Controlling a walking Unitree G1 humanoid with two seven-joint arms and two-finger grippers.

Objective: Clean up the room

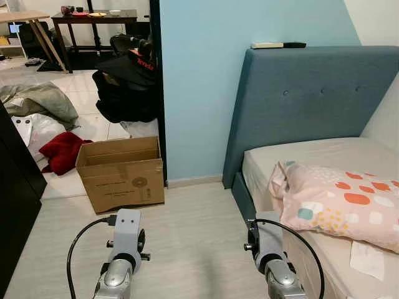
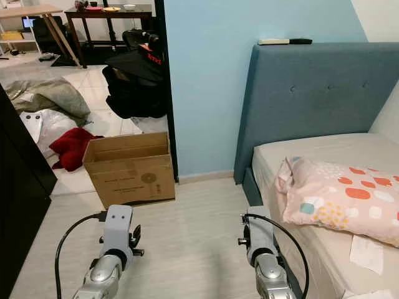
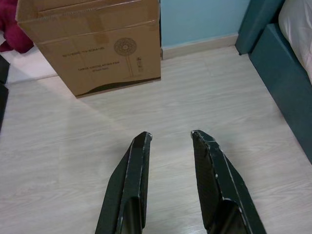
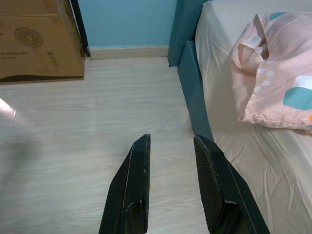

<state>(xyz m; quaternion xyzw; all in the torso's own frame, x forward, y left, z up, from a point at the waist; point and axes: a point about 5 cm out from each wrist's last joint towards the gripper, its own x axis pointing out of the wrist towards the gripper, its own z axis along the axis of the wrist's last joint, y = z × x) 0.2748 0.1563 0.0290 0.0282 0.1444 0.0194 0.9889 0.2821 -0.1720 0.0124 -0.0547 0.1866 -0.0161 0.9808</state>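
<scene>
An open cardboard box [image 1: 122,172] stands on the pale wood floor by the doorway. Beyond it, on white tiles, lie a red cloth [image 1: 62,151], a grey-green heap of fabric [image 1: 38,99] and a white bag [image 1: 34,131]. A pink patterned pillow [image 1: 340,200] lies on the bed [image 1: 318,156]. My left gripper [image 3: 170,139] hangs open over bare floor, short of the box. My right gripper [image 4: 171,141] is open too, above the floor beside the bed frame. Both silver arms [image 1: 121,249] show at the bottom of the eye views.
A dark wardrobe [image 1: 15,180] edges the left. Black bags [image 1: 128,81] pile up past the doorway, with tables [image 1: 93,18] behind. A remote [image 1: 277,45] rests on the blue headboard. A paper sheet [image 1: 368,258] lies on the mattress.
</scene>
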